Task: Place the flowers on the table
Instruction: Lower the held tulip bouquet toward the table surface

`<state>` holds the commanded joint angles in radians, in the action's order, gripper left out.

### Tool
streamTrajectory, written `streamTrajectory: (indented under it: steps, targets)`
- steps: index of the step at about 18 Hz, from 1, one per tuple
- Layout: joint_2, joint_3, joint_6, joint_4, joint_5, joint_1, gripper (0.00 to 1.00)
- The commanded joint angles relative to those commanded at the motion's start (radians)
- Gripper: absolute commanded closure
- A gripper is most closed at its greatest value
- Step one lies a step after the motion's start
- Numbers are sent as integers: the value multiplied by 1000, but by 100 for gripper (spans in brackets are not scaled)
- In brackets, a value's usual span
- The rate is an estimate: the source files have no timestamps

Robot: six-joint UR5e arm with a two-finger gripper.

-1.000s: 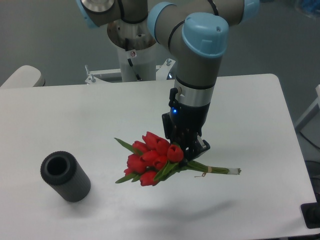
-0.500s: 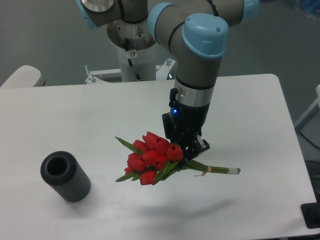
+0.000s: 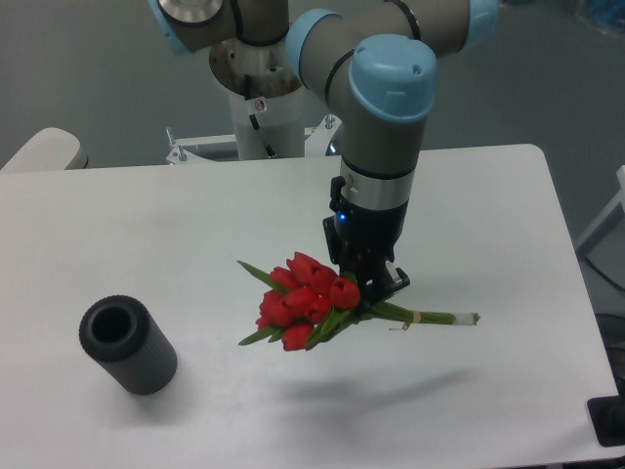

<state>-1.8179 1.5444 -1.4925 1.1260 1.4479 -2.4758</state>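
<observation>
The flowers (image 3: 305,301), a bunch of red tulips with green leaves, hang in the air above the white table (image 3: 176,225). Their long green stems (image 3: 430,318) point right and carry a pale band near the end. My gripper (image 3: 372,293) points down from the arm and is shut on the stems just right of the blooms. A soft shadow of the bunch lies on the table below it, so the flowers do not touch the surface.
A dark grey ribbed cylinder (image 3: 127,345) lies at the table's front left, its open end facing the camera. The arm's white base (image 3: 259,98) stands behind the table's far edge. A black object (image 3: 607,420) sits at the front right corner.
The gripper and flowers have shifted slightly up and to the right. The shadow under the bunch has moved with them. The cylinder has stayed put.
</observation>
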Motion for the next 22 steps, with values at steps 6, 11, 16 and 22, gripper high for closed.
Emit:
streamTrajectory:
  steps: [6,11,16,22]
  targets:
    - [32,163,-2,-118,135,2,66]
    - [31,198,12,-140,215,5,66]
    - [25,244,6,-227,290,5,66]
    - [20,278,14,-272,362,6,66]
